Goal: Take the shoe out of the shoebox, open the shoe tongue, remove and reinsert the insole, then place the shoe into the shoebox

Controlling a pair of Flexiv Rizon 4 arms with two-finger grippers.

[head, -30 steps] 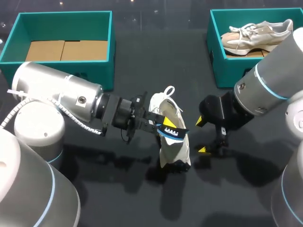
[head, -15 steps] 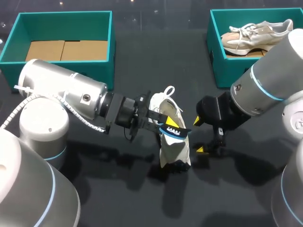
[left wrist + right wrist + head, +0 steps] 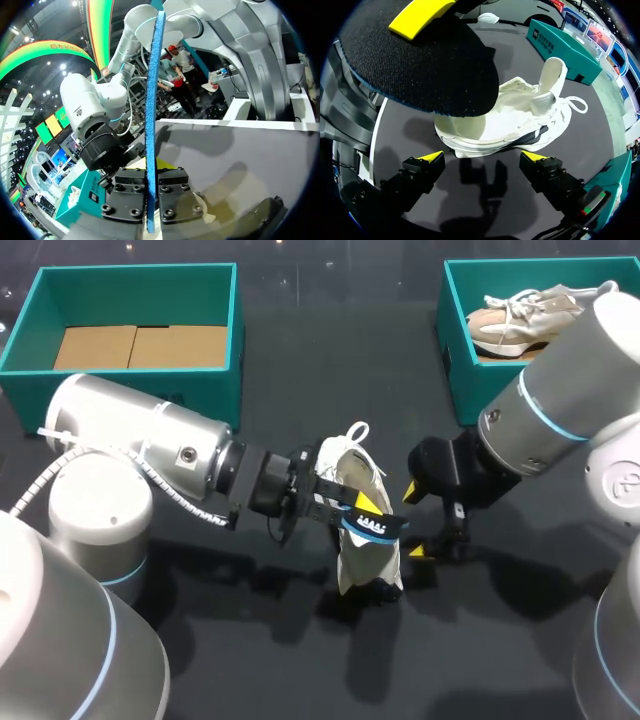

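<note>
The white shoe (image 3: 368, 562), with a dark sole, is on the table (image 3: 300, 660) between both grippers; the left gripper (image 3: 355, 508) clamps its black insole (image 3: 372, 527); the right gripper (image 3: 483, 157) is open beside the shoe; the left teal box (image 3: 135, 270) holds cardboard (image 3: 140, 345); the right teal box (image 3: 470, 390) holds a beige shoe (image 3: 525, 315).

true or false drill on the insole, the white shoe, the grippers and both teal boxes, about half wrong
1. The left gripper is shut on the insole. True.
2. The white shoe lies inside a box. False: it stands on the table, between the two grippers.
3. The right gripper has open jaws and holds nothing. True.
4. The left teal box holds a shoe. False: it holds only cardboard; the beige shoe is in the right teal box.
</note>
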